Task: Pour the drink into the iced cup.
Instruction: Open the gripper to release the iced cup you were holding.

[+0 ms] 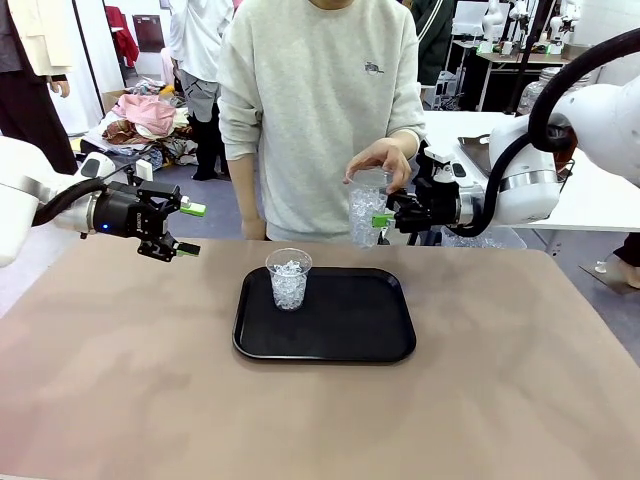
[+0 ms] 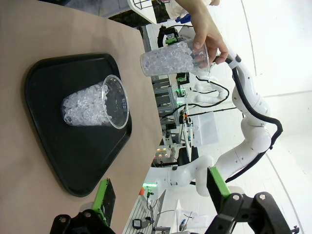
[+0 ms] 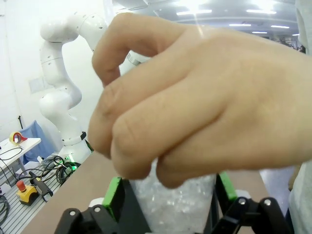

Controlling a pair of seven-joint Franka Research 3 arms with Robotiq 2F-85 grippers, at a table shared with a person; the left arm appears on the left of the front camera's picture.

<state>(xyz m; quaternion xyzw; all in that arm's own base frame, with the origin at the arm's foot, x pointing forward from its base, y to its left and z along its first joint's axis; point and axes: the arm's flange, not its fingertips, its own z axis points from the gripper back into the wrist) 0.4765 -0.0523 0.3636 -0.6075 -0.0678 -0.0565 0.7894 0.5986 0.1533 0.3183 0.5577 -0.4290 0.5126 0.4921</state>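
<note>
Pouring hadn't begun. My right claw (image 3: 168,185) stood released, jaws spread either side of a second cup (image 1: 366,212), which a hand (image 1: 380,160) gripped from above beyond the tabletop (image 1: 520,380). The iced cup (image 1: 288,280) sat on the tray (image 1: 370,330). My left claw (image 1: 190,229) hung open.

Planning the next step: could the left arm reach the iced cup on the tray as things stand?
Probably yes: the left gripper hangs beside the tray, jaws open, with nothing between it and the iced cup.
</note>
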